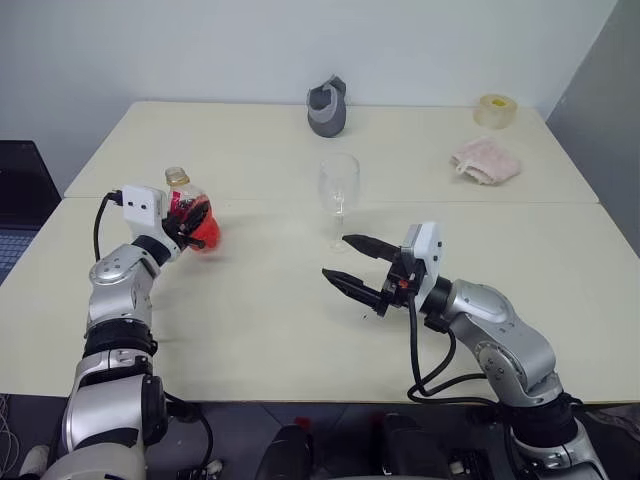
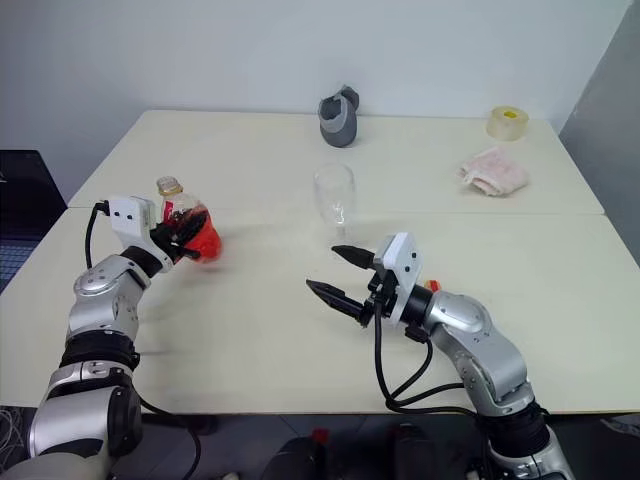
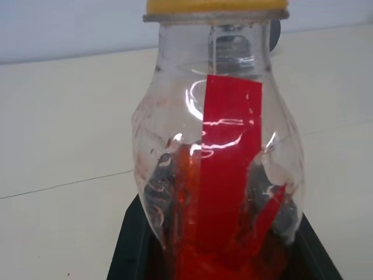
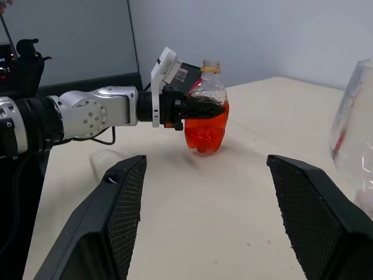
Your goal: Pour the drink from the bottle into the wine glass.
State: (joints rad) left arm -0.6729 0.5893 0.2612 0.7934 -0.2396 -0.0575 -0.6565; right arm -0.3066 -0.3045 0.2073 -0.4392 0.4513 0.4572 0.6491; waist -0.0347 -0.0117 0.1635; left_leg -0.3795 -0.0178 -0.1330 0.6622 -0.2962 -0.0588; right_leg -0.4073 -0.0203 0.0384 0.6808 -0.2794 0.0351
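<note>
The bottle (image 1: 190,212) is small, clear and round-bodied, with a yellow top and a red label (image 3: 227,175). It is upright at the left of the table, and the red drink (image 1: 204,233) fills its lower half. My left gripper (image 1: 183,224) points level and is shut on the bottle's body; in the right wrist view its black fingers (image 4: 198,107) clamp the bottle (image 4: 207,119). The empty wine glass (image 1: 338,190) stands upright mid-table. My right gripper (image 1: 335,256) hovers open just in front of the glass, with nothing between its fingers.
A grey shoe stands at the far edge, with a roll of tape (image 1: 494,110) at the far right and a pink cloth (image 1: 485,160) in front of it. A seam (image 1: 500,203) runs across the table. A dark screen (image 1: 15,190) sits beyond the left edge.
</note>
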